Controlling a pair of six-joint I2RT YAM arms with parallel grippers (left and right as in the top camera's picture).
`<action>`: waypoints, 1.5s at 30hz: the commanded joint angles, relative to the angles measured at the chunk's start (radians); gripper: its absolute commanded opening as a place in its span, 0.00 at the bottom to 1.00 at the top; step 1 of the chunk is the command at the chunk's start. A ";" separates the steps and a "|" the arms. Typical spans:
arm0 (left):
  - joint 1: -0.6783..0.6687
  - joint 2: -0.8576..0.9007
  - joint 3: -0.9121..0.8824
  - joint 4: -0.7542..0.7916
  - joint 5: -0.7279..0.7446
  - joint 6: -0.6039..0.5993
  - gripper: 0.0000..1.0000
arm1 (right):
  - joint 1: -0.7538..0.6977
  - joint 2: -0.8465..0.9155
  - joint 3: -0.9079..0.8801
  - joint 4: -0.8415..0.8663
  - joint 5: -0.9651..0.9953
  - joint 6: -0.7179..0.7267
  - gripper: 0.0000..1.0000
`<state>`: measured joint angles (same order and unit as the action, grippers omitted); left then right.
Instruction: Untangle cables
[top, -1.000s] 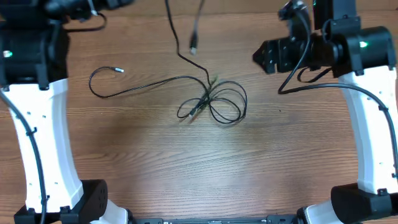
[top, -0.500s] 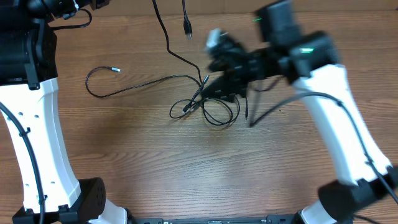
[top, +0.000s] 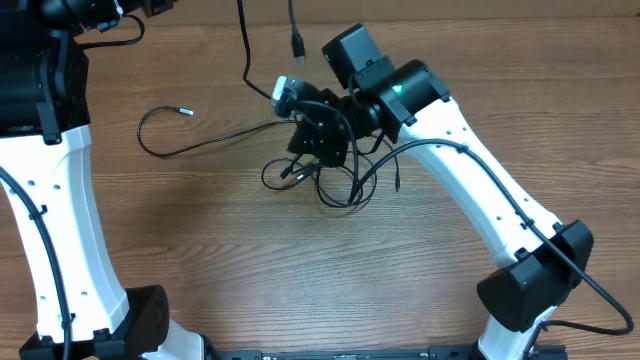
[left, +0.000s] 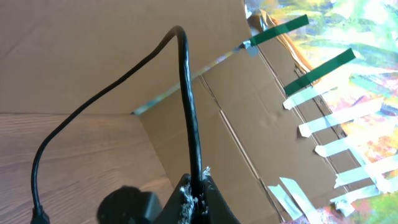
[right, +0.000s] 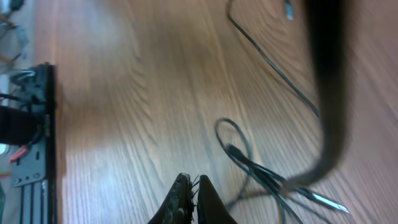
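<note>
Black cables (right: 249, 163) tangled on wood table (top: 250, 270), right pincer (right: 193, 180) closed empty well above them, left pincer (left: 198, 196) likewise closed.

free: table (top: 250, 270) front | blocked: right arm (top: 480, 188) over cables (top: 335, 190)

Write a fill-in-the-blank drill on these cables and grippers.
The cables lie on a ___ table. The gripper above the tangle belongs to the ___ arm. Its jaws are ___. The silver plug tip lies toward the ___ arm.
Missing words: wooden; right; shut; left.
</note>
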<state>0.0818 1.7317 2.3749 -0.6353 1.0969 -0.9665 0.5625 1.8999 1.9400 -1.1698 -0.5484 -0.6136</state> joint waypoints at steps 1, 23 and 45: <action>0.025 -0.009 0.017 0.004 0.023 0.010 0.04 | -0.078 -0.103 0.014 0.005 0.044 0.056 0.04; 0.064 -0.036 0.017 0.412 0.026 -0.616 0.04 | 0.005 -0.098 0.007 0.203 -0.082 0.056 0.04; 0.107 -0.036 0.017 0.184 0.098 -0.127 0.04 | -0.155 -0.190 0.006 0.204 0.043 0.221 0.04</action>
<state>0.1856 1.7168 2.3764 -0.3809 1.1858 -1.3651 0.4622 1.7927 1.9442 -0.9447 -0.5678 -0.4389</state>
